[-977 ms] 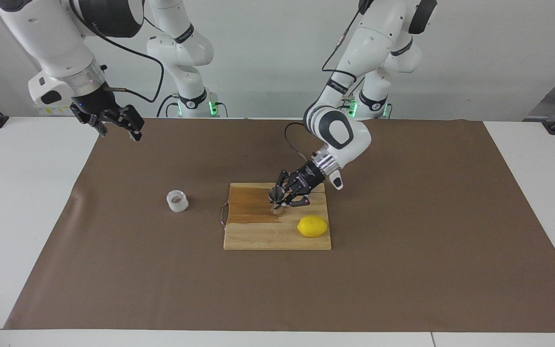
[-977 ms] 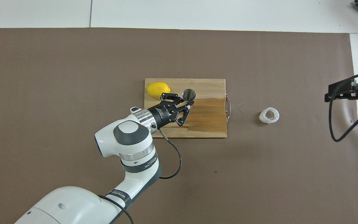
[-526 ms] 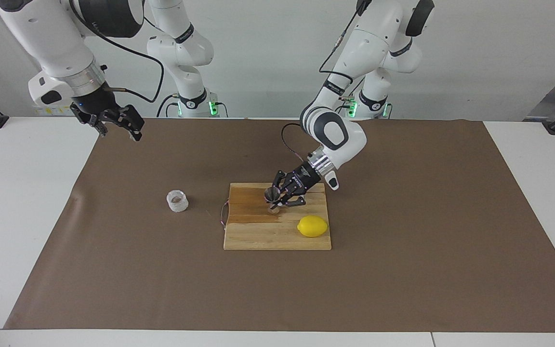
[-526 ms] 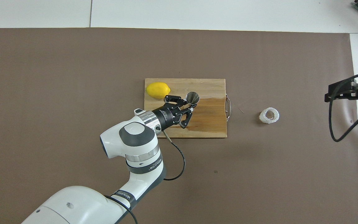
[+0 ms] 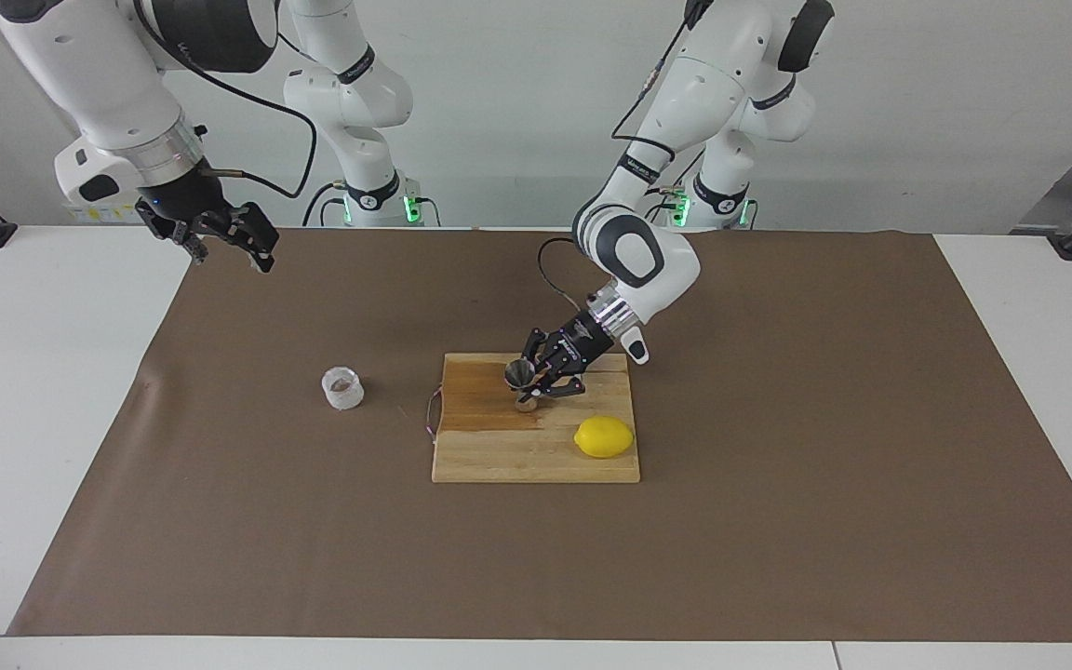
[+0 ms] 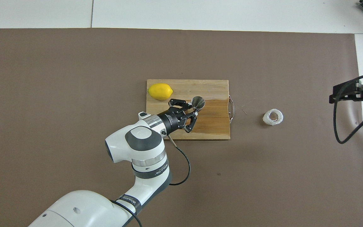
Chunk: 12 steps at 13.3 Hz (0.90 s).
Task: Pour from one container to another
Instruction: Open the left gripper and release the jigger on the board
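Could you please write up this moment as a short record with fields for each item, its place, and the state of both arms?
jigger: steel, held over the wooden cutting board; whether its base touches the board cannot be told
left gripper: shut on the jigger
plastic cup: upright on the brown mat, brownish contents, beside the board toward the right arm's end
lemon: on the board's corner, farther from the robots than the jigger
right gripper: jaws open, empty, waiting above the mat's edge
pouring: not yet begun
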Each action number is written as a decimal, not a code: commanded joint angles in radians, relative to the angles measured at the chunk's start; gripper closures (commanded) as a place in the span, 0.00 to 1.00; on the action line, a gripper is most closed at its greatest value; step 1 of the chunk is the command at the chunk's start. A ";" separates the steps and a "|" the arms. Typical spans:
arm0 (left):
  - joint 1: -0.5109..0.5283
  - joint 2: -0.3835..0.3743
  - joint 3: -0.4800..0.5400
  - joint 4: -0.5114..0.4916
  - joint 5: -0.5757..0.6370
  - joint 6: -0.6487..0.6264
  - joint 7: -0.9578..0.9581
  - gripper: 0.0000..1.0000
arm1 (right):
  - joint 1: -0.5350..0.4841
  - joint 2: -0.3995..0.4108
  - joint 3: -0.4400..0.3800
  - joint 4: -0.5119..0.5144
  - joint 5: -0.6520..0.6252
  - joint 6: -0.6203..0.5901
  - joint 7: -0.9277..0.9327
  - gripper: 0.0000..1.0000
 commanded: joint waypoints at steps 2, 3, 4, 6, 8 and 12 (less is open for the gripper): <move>-0.017 0.014 0.007 0.019 -0.027 0.036 0.029 1.00 | -0.011 -0.006 0.003 0.001 0.021 -0.010 -0.018 0.00; -0.017 0.014 0.007 0.018 -0.027 0.036 0.029 1.00 | -0.011 -0.005 0.003 0.001 0.021 -0.010 -0.017 0.00; -0.017 0.014 0.007 0.016 -0.027 0.038 0.032 1.00 | -0.011 -0.005 0.003 0.001 0.021 -0.010 -0.017 0.00; -0.019 0.014 0.007 0.015 -0.027 0.041 0.034 1.00 | -0.011 -0.005 0.003 0.001 0.021 -0.010 -0.017 0.00; -0.015 0.014 0.007 0.013 -0.027 0.041 0.034 0.42 | -0.011 -0.006 0.003 0.001 0.021 -0.010 -0.017 0.00; -0.015 0.014 0.007 0.013 -0.023 0.041 0.037 0.00 | -0.011 -0.006 0.003 0.001 0.021 -0.010 -0.018 0.00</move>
